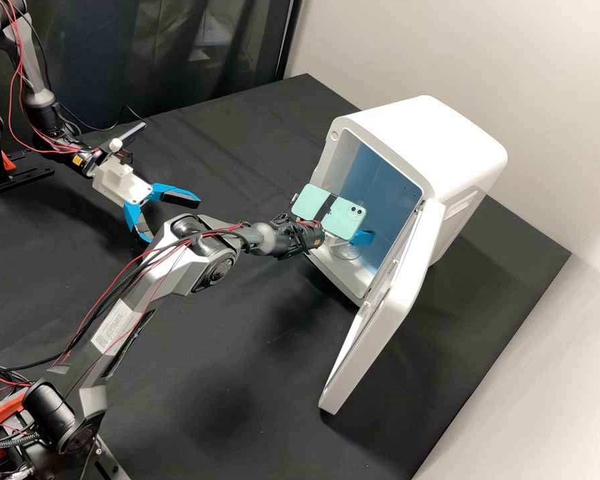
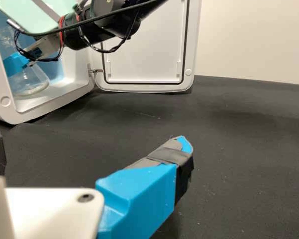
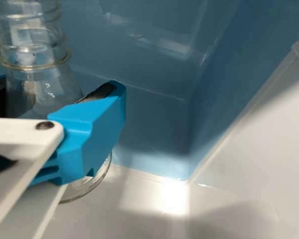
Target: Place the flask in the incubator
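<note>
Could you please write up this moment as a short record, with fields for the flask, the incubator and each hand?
flask: clear, upright, inside the incubator, base apparently resting on its white floor
incubator: white, blue interior, standing on the black bench
door: swung open
right hand: inside the chamber, closed on the flask
left hand: open, holding nothing, above the bench, well apart from the incubator
</note>
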Controlling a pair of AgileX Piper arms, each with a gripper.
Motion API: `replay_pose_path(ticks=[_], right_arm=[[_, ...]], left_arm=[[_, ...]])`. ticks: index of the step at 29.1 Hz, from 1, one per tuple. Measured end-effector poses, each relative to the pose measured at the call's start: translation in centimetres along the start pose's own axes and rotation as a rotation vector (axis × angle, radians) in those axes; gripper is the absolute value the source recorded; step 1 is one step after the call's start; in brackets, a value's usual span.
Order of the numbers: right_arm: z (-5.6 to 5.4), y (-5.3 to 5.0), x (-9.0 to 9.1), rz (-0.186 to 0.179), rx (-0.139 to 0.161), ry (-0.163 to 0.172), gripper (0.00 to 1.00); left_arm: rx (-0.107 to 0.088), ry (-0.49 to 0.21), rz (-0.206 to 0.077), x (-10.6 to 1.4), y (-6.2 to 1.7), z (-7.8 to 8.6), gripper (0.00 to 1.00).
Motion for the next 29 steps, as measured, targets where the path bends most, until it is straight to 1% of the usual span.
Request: replay_pose_path(ticks=[3,5,10,11,12,15,16,19,21,24,29], right_arm=[[0.10,-0.07,0.11,0.011,-0.001,0.000,0.00],[0.14,-0.14,0.24,0.012,-0.001,0.000,0.00],[0.12,-0.11,0.31,0.016,0.000,0.001,0.00],[0.12,-0.11,0.31,0.016,0.000,0.001,1.00],[0.12,-0.11,0.31,0.016,0.000,0.001,1.00],[0.18,-0.10,0.31,0.017,0.018,-0.005,1.00],[0.20,-0.10,0.31,0.017,0.019,-0.008,1.00],[0.29,-0.09,0.31,0.018,0.012,-0.018,1.00],[0.35,-0.15,0.32,0.014,0.001,-0.023,1.00],[0.69,-0.14,0.38,0.006,-0.006,-0.035,1.00],[0.98,-0.21,0.40,-0.015,-0.004,-0.047,1.00]], left_arm=[[0.001,-0.004,-0.001,0.02,-0.03,0.11,1.00],[-0.002,-0.001,0.000,0.04,-0.03,0.16,1.00],[-0.003,-0.001,0.001,0.05,-0.03,0.17,1.00],[-0.002,-0.001,0.000,0.05,-0.04,0.18,1.00],[-0.002,-0.001,0.000,0.05,-0.04,0.18,1.00],[-0.002,-0.001,0.000,0.05,-0.04,0.18,1.00],[-0.002,-0.001,0.000,0.05,-0.04,0.18,1.00],[-0.002,-0.001,0.000,0.05,-0.04,0.18,1.00],[-0.002,-0.001,0.000,0.05,-0.04,0.18,1.00],[-0.002,-0.001,0.000,0.05,-0.04,0.18,1.00],[-0.002,-0.001,0.000,0.05,-0.04,0.18,1.00]])
